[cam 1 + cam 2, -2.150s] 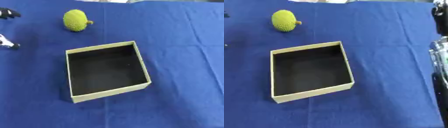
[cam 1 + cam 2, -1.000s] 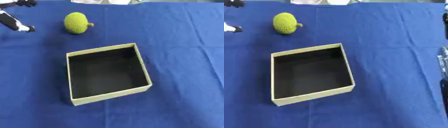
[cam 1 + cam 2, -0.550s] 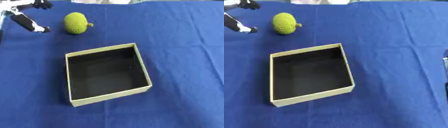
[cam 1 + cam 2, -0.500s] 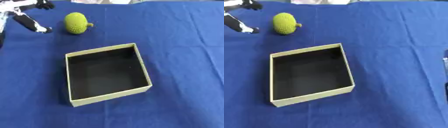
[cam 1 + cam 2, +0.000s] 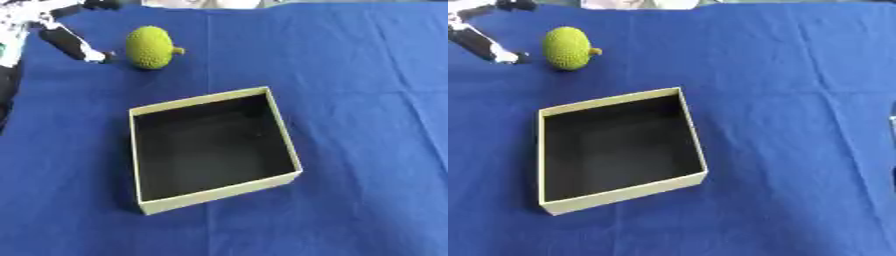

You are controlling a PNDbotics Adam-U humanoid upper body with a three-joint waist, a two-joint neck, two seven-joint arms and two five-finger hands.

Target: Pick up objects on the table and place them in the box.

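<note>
A bumpy yellow-green fruit with a short stem (image 5: 150, 47) lies on the blue cloth beyond the box. The open cardboard box (image 5: 282, 136) sits mid-table with a dark, bare inside. My left hand (image 5: 63, 31) reaches in from the upper left corner, open, with one finger stretched toward the fruit's left side and its tip just short of it. Another finger points along the cloth's far edge above the fruit. My right hand does not show; only a thin sliver of something dark lies at the right edge of the right eye view.
The blue cloth (image 5: 367, 90) covers the whole table. Its far edge runs along the top of the view.
My left hand has come in from the left edge and moved right and up toward the fruit. The right arm has slid almost out of the right eye view.
</note>
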